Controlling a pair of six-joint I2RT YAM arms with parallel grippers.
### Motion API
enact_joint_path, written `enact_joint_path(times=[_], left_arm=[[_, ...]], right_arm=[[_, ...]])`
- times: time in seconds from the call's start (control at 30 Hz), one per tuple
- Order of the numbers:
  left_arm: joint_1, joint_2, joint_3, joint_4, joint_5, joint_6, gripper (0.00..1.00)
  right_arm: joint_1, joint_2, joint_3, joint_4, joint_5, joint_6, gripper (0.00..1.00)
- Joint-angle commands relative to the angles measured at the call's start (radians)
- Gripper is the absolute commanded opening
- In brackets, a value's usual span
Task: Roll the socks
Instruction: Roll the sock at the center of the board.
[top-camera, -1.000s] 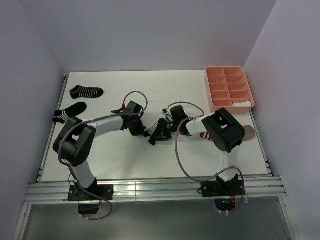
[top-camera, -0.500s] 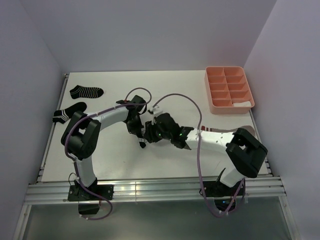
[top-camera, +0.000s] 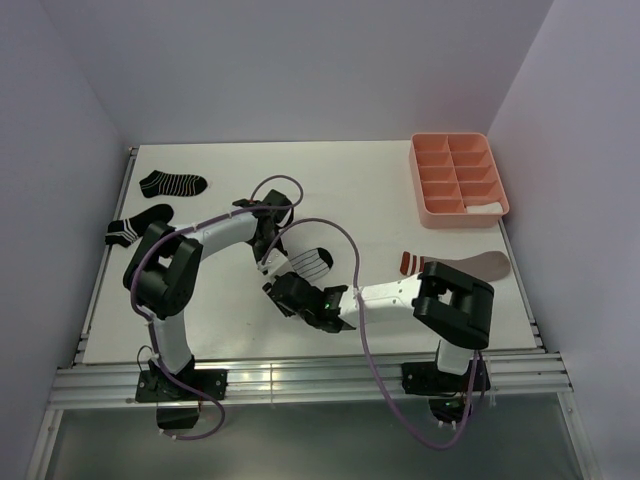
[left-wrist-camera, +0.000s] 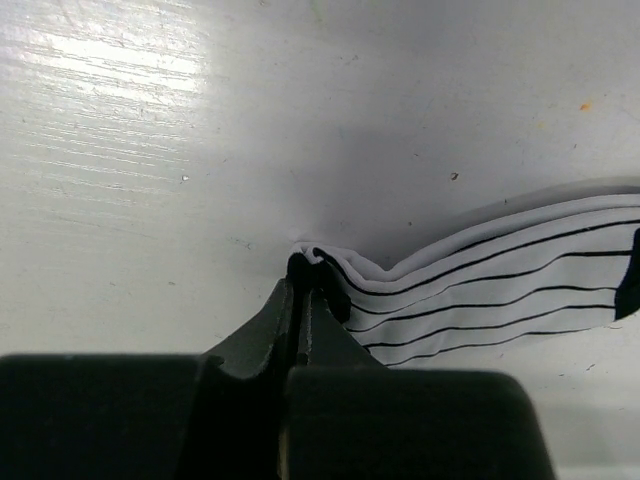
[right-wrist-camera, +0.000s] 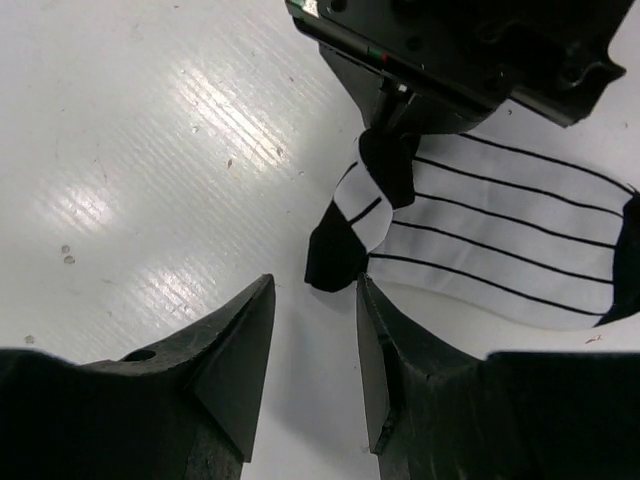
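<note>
A white thin-striped sock with black toe and heel lies mid-table. My left gripper is shut on its folded edge; in the left wrist view the closed tips pinch the sock's rim against the table. My right gripper stands open just near of it. In the right wrist view the right gripper's fingers straddle bare table, with the sock's black end just beyond them, untouched. Other socks: a taupe one with red-white cuff at the right, two black striped ones at far left.
A pink divided tray stands at the back right, with something white in its near right compartment. Cables loop above both arms. The left arm's wrist hangs over the sock in the right wrist view.
My right gripper let go, opened and drew back toward the near edge. The striped sock now lies partly uncovered, its edge still folded. The left gripper kept its hold.
</note>
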Motion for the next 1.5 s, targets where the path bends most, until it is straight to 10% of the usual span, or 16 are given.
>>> enact_joint_path(times=[0.0, 0.67, 0.87, 1.3, 1.47], left_arm=[[-0.002, 0.039, -0.008, -0.082, -0.006, 0.011, 0.0], [-0.002, 0.026, -0.026, -0.072, 0.021, -0.009, 0.0], [-0.002, 0.0, -0.041, -0.058, 0.018, -0.024, 0.01], [0.072, -0.288, -0.262, 0.165, 0.041, -0.181, 0.64], [0.072, -0.421, -0.398, 0.29, 0.033, -0.225, 0.71]], right_arm=[[0.015, 0.028, 0.069, 0.042, 0.119, -0.038, 0.46], [0.031, 0.235, 0.12, 0.045, 0.23, -0.027, 0.38], [0.011, 0.218, 0.058, 0.07, 0.162, 0.007, 0.0], [-0.336, 0.082, -0.107, 0.218, -0.749, 0.231, 0.0], [-0.426, 0.164, -0.097, 0.307, -1.011, 0.35, 0.0]])
